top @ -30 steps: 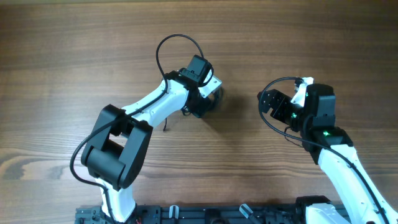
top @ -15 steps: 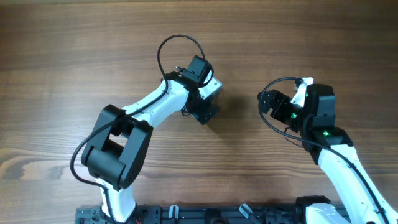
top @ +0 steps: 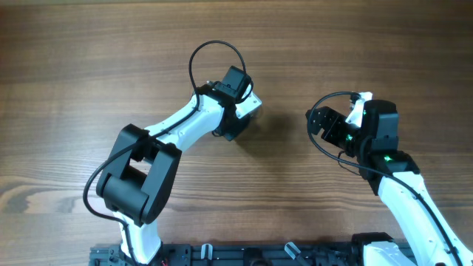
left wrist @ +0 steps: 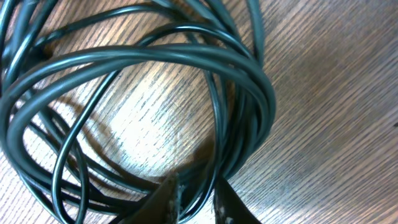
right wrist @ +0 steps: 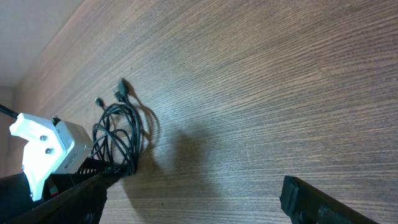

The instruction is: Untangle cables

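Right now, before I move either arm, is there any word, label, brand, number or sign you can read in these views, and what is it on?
No readable text in any view.
cables: plain black, no print visible.
table: bare wood grain, no markings.
right arm: only green lights, no characters.

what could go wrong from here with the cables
The left end effector seems to pinch several strands of the cables at once, so lifting may drag the whole coil and tighten it. The right end effector is open and apart, so nothing anchors the plugs.
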